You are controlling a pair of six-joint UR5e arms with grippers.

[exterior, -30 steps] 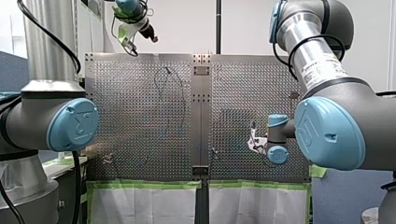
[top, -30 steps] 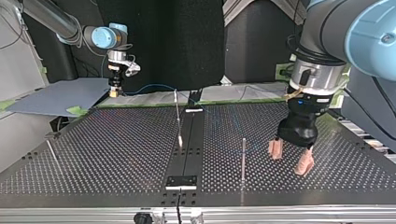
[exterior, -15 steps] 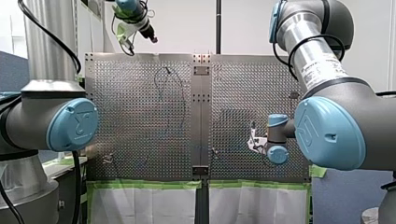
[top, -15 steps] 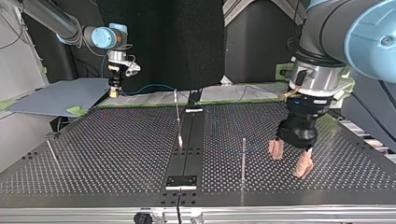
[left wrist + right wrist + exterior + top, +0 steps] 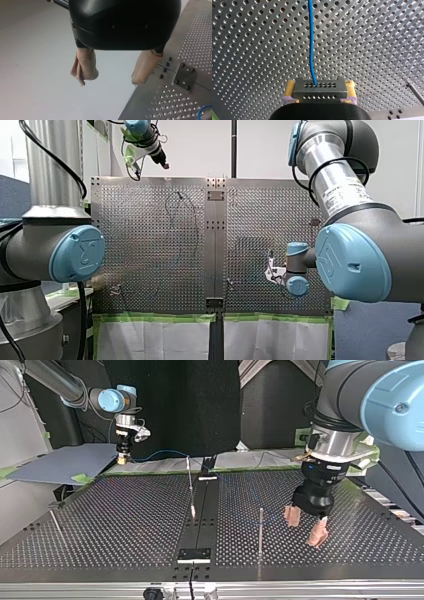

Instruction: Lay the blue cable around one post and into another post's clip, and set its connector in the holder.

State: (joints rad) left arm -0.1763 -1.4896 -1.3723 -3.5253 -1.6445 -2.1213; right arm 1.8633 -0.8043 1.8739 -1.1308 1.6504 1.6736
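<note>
Since a second ago the left gripper (image 5: 305, 526) has slid toward nine o'clock in the top view, closer to the nearest post (image 5: 260, 530); the right gripper (image 5: 320, 97) has not budged. On the left one, two beige-wrapped fingers (image 5: 85, 67) stand apart with nothing between them, hanging high above the perforated table (image 5: 125, 520) at about four o'clock in that view. On the right one, over at eleven o'clock by the far edge, two yellow pads (image 5: 290, 87) are clamped on one dark connector (image 5: 319, 86), a block with two rows of small holes. The one blue cable (image 5: 311, 45) runs out of its face and away over the table. From where I stand I count three thin posts: that upright one, a second post (image 5: 190, 485) near the middle, and a third post (image 5: 54, 522) leaning at nine o'clock. Two arms carry blue joint caps (image 5: 80, 252). Print on the right arm's tube (image 5: 345, 190) is too small to read.
</note>
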